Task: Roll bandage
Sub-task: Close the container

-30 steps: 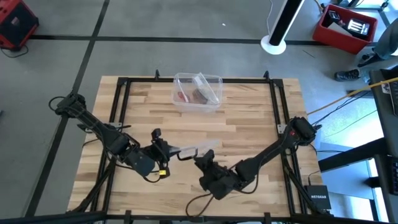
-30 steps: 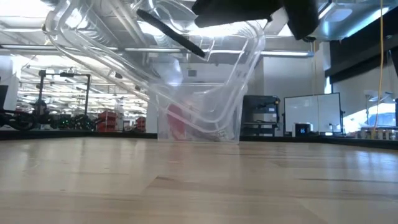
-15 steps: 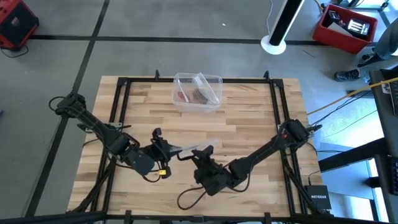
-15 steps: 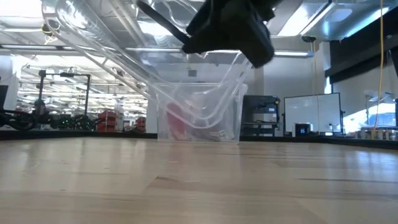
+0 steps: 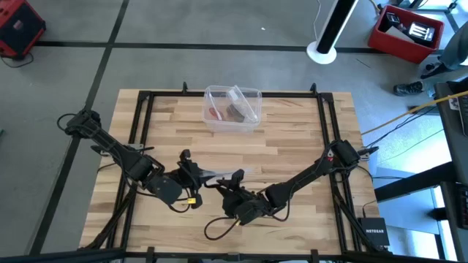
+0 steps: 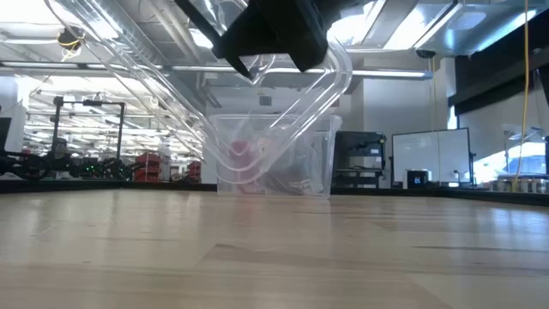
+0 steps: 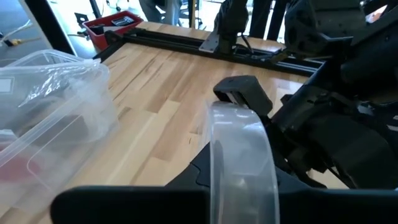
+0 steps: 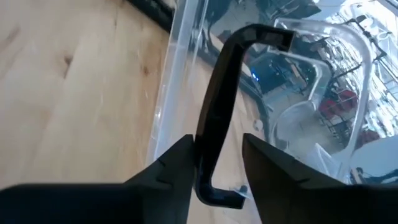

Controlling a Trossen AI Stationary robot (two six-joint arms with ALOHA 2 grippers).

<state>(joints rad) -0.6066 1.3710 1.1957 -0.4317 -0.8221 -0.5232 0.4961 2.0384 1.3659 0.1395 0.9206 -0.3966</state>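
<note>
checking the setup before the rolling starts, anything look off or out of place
Yes: the bandage is not laid out; it sits in the open box at the table's far edge. Both grippers hold the box's clear lid up off the table.

Two dark, slender jointed arms, left arm and right arm, each ending in a bulky black wrist block with smooth matte black tapered fingers, a yellow tag by the left wrist, black cable looping beneath the right.

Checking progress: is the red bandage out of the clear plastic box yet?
No. The red bandage is inside the clear plastic box at the table's far edge, no gripper near.
</note>
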